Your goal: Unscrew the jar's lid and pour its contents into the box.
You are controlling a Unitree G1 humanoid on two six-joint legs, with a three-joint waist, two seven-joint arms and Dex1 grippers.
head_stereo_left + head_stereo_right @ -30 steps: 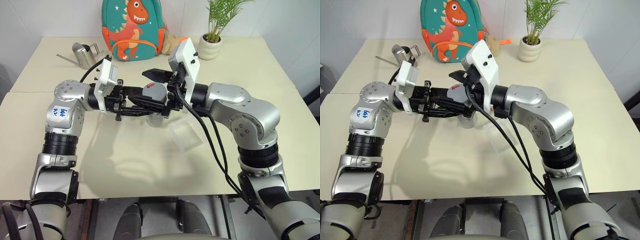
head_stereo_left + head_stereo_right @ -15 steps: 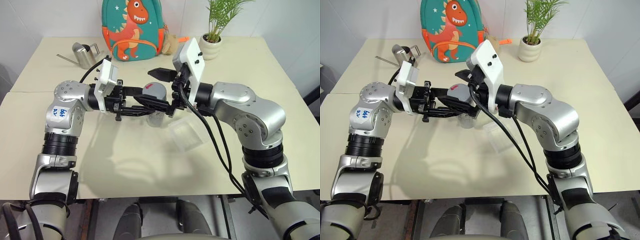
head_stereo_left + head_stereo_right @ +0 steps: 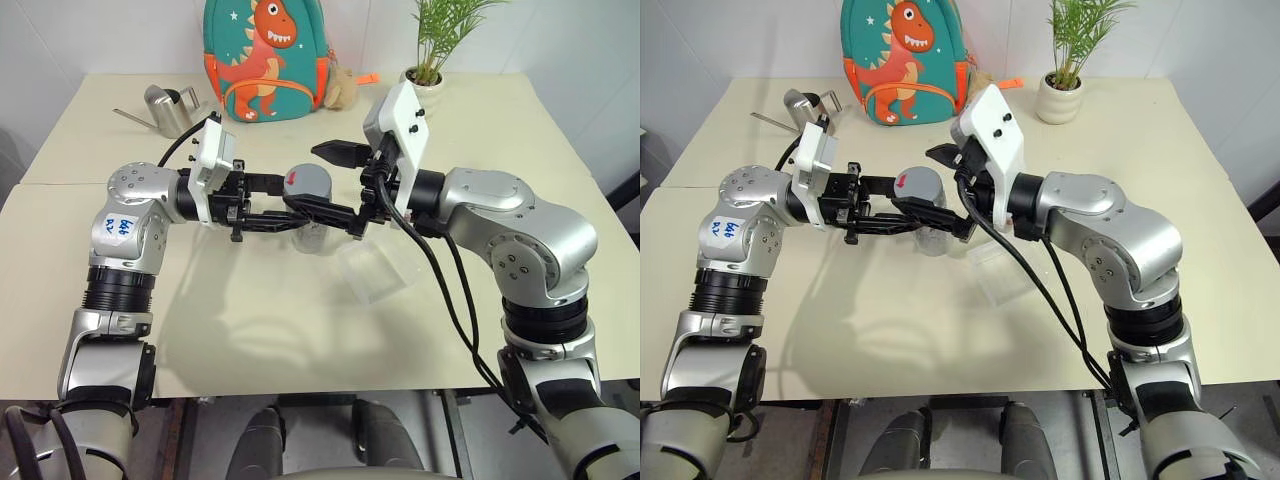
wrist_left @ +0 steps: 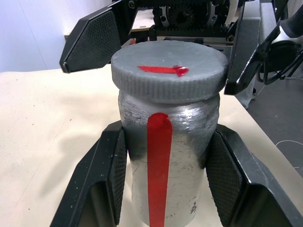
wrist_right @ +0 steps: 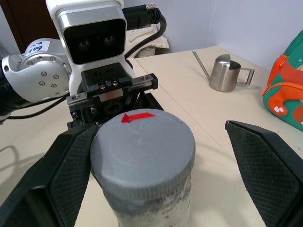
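Cream-coloured table [image 3: 250, 330], wide and flat. On it the shallow clear plastic box [image 3: 374, 270], empty, just right of the raised jar.

Small shiny silver jar [image 4: 168, 165] with red stripe, held above the table: left gripper [image 4: 165, 182] pinches its body, pads on both sides. Looks rigid and slick, probably light.

Round grey ribbed lid [image 5: 142, 146] seated. Right gripper [image 5: 156, 156] spread wide, straddling it; ribbed rim is likely the best purchase.

Dinosaur backpack [image 3: 265, 55], steel watering can [image 3: 167, 108], potted plant [image 3: 425, 75] along table's [image 3: 500, 120] far side.
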